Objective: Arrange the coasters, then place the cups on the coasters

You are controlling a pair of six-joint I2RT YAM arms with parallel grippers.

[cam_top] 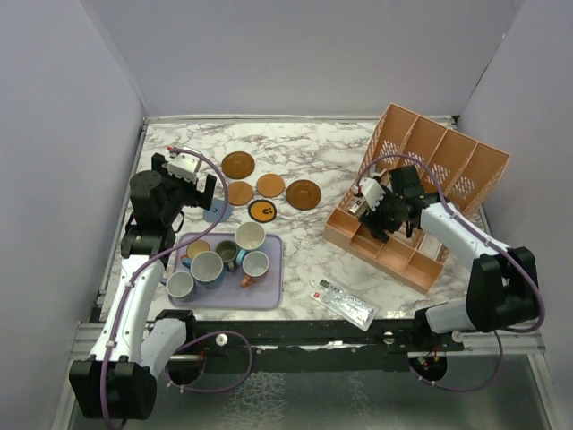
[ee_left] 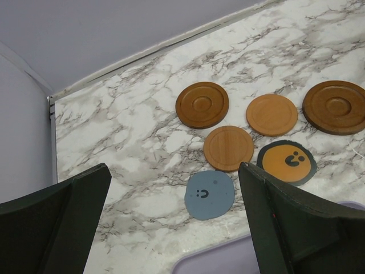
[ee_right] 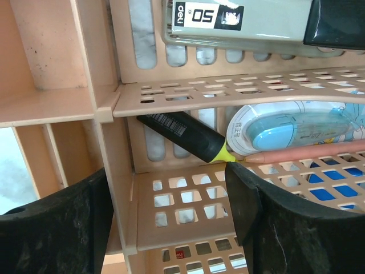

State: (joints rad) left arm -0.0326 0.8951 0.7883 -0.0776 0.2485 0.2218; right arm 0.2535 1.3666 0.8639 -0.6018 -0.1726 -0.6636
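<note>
My left gripper [ee_left: 174, 166] hung wide open over six flat round coasters [ee_left: 228, 148], at 12 o'clock from the lavender plastic tray [cam_top: 269, 296] of glossy handled cups [cam_top: 207, 267]; my right gripper [ee_right: 166, 171] was closing inside the orange slotted plastic organiser [ee_right: 182, 200].

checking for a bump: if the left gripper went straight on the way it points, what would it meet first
Can't tell. Depth is unclear around the marble table and the open left gripper, so what it would meet first stays open.
</note>
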